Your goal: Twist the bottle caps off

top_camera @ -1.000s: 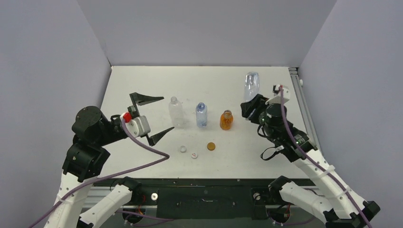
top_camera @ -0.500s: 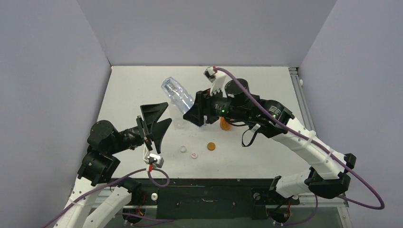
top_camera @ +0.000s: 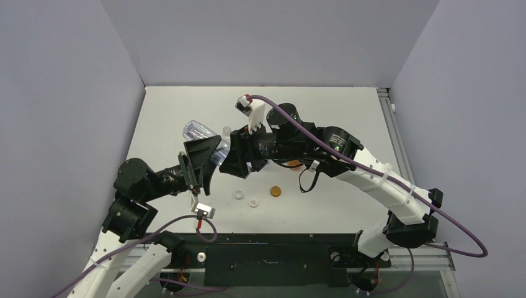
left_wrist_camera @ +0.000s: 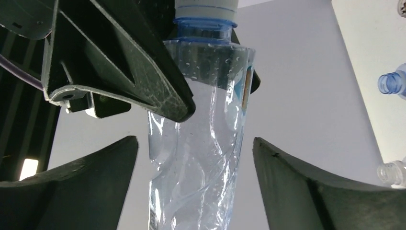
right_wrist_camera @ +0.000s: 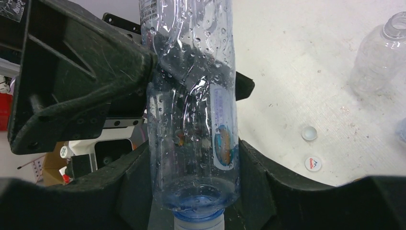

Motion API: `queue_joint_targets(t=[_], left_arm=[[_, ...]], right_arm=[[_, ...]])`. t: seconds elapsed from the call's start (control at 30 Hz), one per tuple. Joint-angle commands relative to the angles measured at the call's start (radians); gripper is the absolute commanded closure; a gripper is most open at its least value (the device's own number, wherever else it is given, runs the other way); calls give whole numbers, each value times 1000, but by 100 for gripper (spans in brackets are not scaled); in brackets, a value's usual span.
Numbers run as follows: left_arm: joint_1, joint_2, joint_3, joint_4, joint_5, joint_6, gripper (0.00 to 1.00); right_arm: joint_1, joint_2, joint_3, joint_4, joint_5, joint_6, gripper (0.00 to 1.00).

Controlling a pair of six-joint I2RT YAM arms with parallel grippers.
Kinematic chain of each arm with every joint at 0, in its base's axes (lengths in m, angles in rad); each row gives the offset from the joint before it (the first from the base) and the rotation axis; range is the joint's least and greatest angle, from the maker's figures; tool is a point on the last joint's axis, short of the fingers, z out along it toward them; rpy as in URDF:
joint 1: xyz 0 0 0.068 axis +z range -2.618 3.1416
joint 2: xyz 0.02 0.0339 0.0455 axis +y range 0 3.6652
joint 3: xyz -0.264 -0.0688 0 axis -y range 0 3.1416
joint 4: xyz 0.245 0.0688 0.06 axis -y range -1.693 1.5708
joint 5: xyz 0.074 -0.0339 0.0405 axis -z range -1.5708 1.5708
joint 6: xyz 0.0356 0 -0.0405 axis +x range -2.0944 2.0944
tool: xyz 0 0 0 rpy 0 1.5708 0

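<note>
My right gripper (right_wrist_camera: 194,191) is shut on a clear bottle (right_wrist_camera: 191,96) with a blue neck ring and a small label, gripping it just above its white cap (right_wrist_camera: 198,223). In the top view the right gripper (top_camera: 239,161) holds the bottle (top_camera: 197,130) in the air, tilted, its base pointing left. My left gripper (left_wrist_camera: 196,187) is open, and its fingers (left_wrist_camera: 76,191) stand on either side of the bottle's lower body (left_wrist_camera: 201,143) without touching it. The cap (left_wrist_camera: 206,5) is still on. The left gripper (top_camera: 206,162) meets the bottle at the table's left middle.
Two white caps (top_camera: 239,194) (top_camera: 253,202) and a golden-brown cap (top_camera: 275,191) lie loose on the table. An open clear bottle (right_wrist_camera: 383,52) and an open blue-necked bottle (left_wrist_camera: 392,84) stand behind. The orange bottle (top_camera: 290,164) is mostly hidden behind the right arm.
My right arm swung the held bottle from the far right across to the left. My left gripper turned and now straddles the bottle's body.
</note>
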Motion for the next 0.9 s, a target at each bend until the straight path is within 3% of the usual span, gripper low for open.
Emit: queue_joint_targets(t=[0.0, 0.1, 0.2, 0.4, 0.5, 0.6, 0.7, 0.87], left_arm=[[-9, 9, 59, -70, -18, 54, 19], [-9, 16, 80, -97, -26, 53, 37], [-9, 18, 84, -108, -49, 39, 55], [-9, 11, 77, -94, -89, -95, 67], [-9, 16, 90, -59, -126, -357, 67], [-9, 40, 128, -31, -189, -667, 66], [-9, 70, 174, -32, -252, -1056, 63], [-9, 92, 194, 5, -241, -1520, 59]], right_arm=[[9, 23, 58, -14, -11, -18, 67], [8, 34, 91, -33, -9, -27, 65], [7, 54, 138, -68, 10, -49, 54], [-22, 49, 265, -135, 140, -101, 23], [-33, -2, 301, -90, 251, -126, 21], [-30, -69, 223, 46, 322, -135, 20], [-17, -115, 163, 138, 342, -147, 19], [16, -109, 150, 223, 369, -175, 18]])
